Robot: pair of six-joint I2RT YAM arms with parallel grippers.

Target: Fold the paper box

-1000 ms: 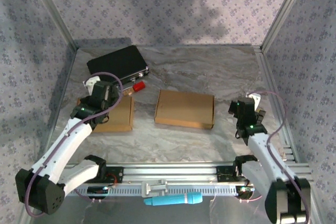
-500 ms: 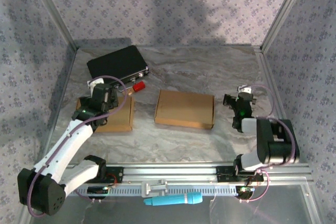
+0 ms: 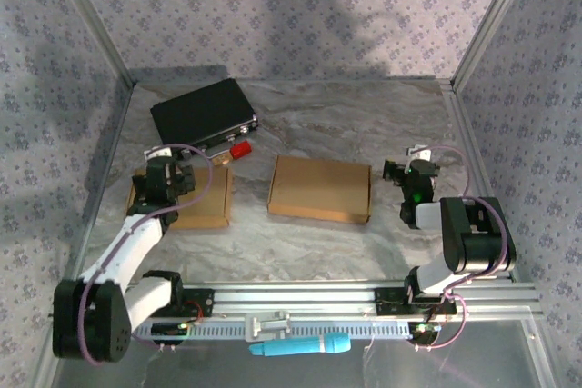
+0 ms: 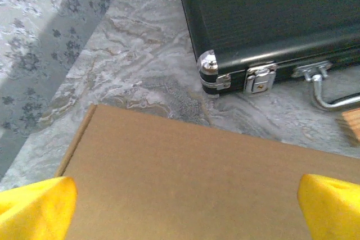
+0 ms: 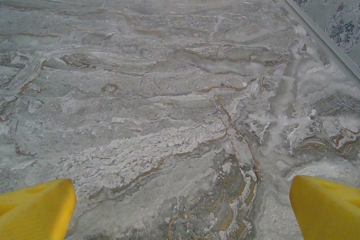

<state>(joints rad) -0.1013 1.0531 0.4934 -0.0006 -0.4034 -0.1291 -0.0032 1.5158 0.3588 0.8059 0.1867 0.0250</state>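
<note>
My left gripper [image 3: 169, 173] hangs with its yellow fingers [image 4: 34, 206] spread wide over the far part of the flat brown cardboard box [image 3: 195, 202] on the left. A second flat brown cardboard blank [image 3: 320, 188] lies mid-table. My right gripper [image 3: 403, 172], equally wide and holding nothing, hovers over the bare marble-patterned table [image 5: 169, 82] just right of that one. The black hard case [image 3: 202, 108] sits just beyond the left box. I'd lower the left fingers squarely, catch one flap only, and stay clear of the silver case latch [image 4: 260, 78].
</note>
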